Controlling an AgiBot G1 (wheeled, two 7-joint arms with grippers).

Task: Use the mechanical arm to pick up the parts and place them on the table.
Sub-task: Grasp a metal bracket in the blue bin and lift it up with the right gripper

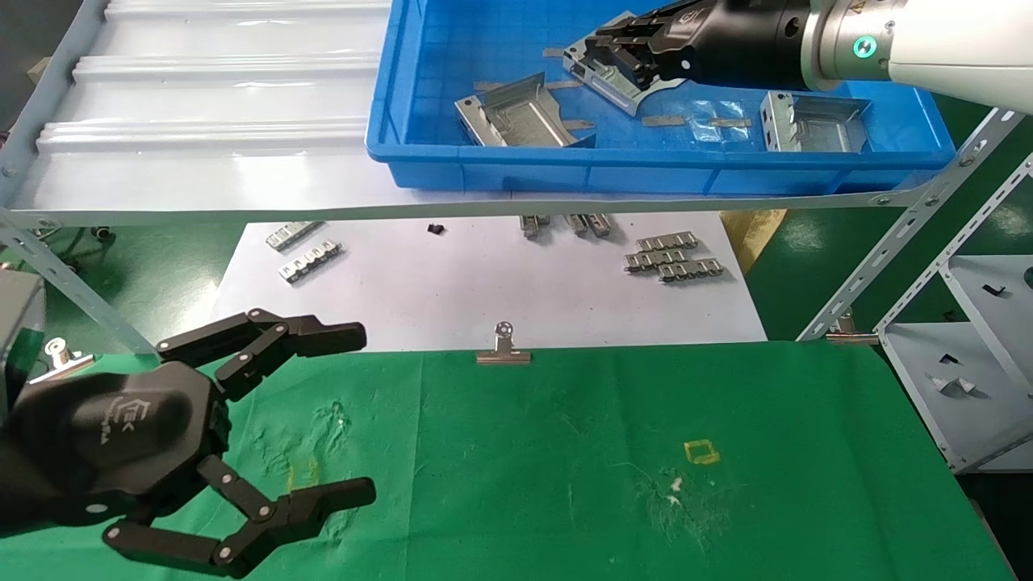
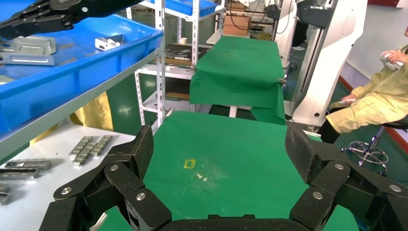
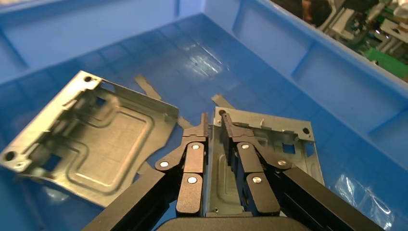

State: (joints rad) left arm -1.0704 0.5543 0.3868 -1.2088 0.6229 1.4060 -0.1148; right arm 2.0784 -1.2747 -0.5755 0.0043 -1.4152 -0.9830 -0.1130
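In the blue bin (image 1: pixel 452 153) on the pale shelf (image 1: pixel 210 113), seen from the head view, the right gripper (image 1: pixel 613 60) reaches in from the right and pinches the edge of a bracket (image 1: pixel 609 81) near the bin's back. A second bracket (image 1: pixel 516 117) lies tilted to its left, and a third bracket (image 1: pixel 811 121) sits near the bin's right end, well apart from the gripper. Thin metal strips (image 1: pixel 663 121) lie scattered on the bin floor between them. Below the shelf, notched strips (image 1: pixel 670 257) rest on a white sheet (image 1: pixel 484 290); a binder clip (image 1: pixel 503 349) sits at the sheet's seam with the green table (image 1: pixel 605 452). The left gripper (image 1: pixel 323 411) hovers over the table's left side, fingers spread wide, holding nothing.

From the left wrist, the left gripper (image 2: pixel 216 159) shows its two finger pairs splayed apart above the table (image 2: pixel 231 144), with a yellow mark (image 2: pixel 189 163) on the cloth between them. The bin (image 2: pixel 72 67) stands on the shelf at one side, the right gripper (image 2: pixel 43 17) over it.

From the right wrist, the right gripper (image 3: pixel 214 127) has its fingers (image 3: pixel 195 159) pressed nearly together on the upturned rim of the held bracket (image 3: pixel 284 144). The second bracket (image 3: pixel 96 139) lies just beside it on the bin floor (image 3: pixel 202 57).
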